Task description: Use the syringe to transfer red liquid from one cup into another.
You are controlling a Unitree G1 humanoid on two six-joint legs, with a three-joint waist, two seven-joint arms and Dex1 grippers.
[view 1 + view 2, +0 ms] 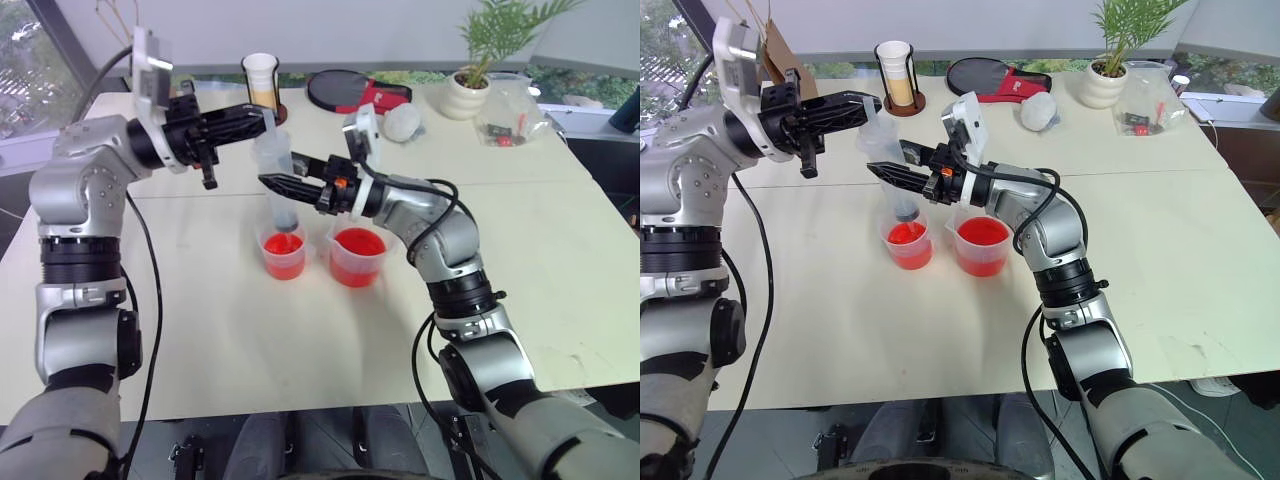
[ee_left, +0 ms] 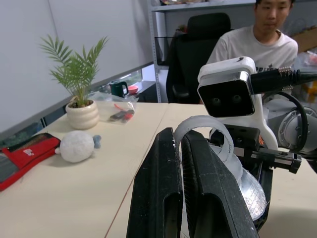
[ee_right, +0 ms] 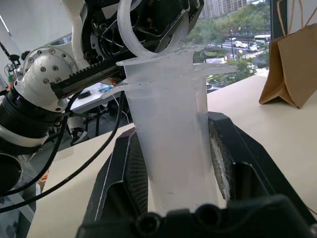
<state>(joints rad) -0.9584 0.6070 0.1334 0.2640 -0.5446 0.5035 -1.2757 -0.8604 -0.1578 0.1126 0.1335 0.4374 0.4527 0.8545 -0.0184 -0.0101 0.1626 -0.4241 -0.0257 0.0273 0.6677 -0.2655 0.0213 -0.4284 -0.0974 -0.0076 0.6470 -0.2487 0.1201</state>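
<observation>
A large clear syringe point(image 1: 278, 175) stands upright with its tip in the left of two cups. That left cup point(image 1: 283, 253) and the right cup point(image 1: 356, 256) both hold red liquid. My right gripper point(image 1: 283, 185) is shut on the syringe barrel point(image 3: 171, 148), one pad on each side. My left gripper point(image 1: 252, 113) is shut on the plunger's ring top point(image 2: 210, 136) above the barrel.
At the table's far side stand a paper cup stack point(image 1: 260, 78), a black and red paddle point(image 1: 345, 90), a white ball point(image 1: 402, 121), a potted plant point(image 1: 475, 80) and a plastic bag point(image 1: 510, 120). A person point(image 2: 257, 39) sits beyond the table.
</observation>
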